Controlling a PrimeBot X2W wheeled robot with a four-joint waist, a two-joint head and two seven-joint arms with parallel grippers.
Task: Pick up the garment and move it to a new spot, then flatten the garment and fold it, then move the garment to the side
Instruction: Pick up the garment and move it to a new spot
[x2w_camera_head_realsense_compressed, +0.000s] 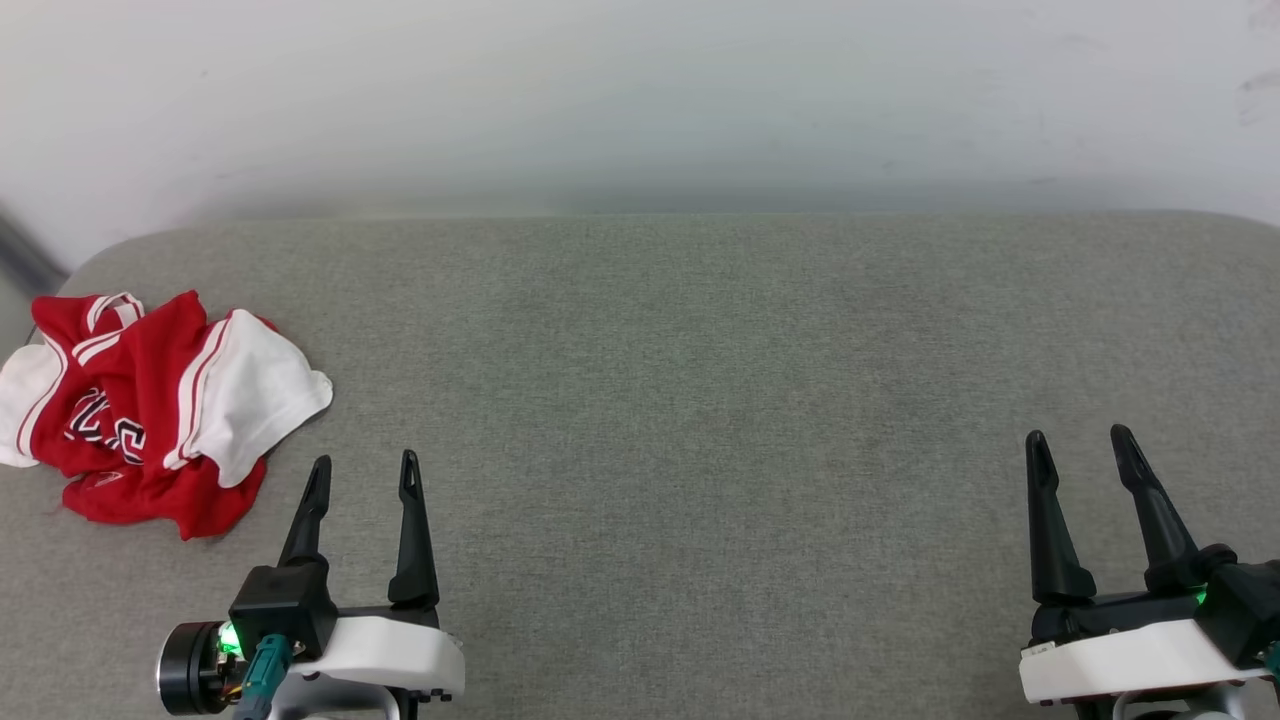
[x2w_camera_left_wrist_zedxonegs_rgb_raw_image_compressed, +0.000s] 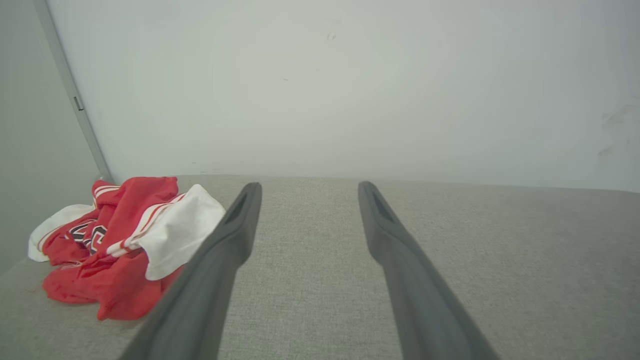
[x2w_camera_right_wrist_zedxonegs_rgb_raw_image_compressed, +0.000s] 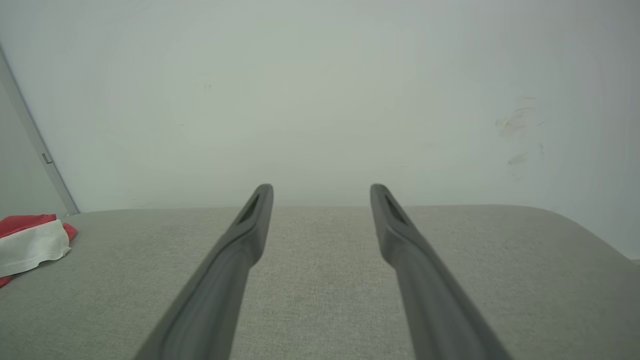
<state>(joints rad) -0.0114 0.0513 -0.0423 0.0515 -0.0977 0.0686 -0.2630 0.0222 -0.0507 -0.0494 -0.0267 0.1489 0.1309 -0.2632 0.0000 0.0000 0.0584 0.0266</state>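
The garment (x2w_camera_head_realsense_compressed: 150, 410) lies crumpled at the far left of the grey cushioned surface (x2w_camera_head_realsense_compressed: 700, 400): red cloth, white sleeves, striped trim, a bit of dark lettering. The left wrist view has the garment (x2w_camera_left_wrist_zedxonegs_rgb_raw_image_compressed: 125, 240) at its left, and a corner of the garment (x2w_camera_right_wrist_zedxonegs_rgb_raw_image_compressed: 30, 242) sits at the left edge of the right wrist view. My left gripper (x2w_camera_head_realsense_compressed: 365, 462) hovers open just right of the garment and nearer to me, nothing between its fingers. Far to the right, my right gripper (x2w_camera_head_realsense_compressed: 1078, 435) is open and holds nothing.
A pale wall (x2w_camera_head_realsense_compressed: 640, 100) rises right behind the surface's far edge. A dark vertical strip (x2w_camera_left_wrist_zedxonegs_rgb_raw_image_compressed: 75, 100) marks the wall corner at the far left. The surface rounds off at its back left and back right corners.
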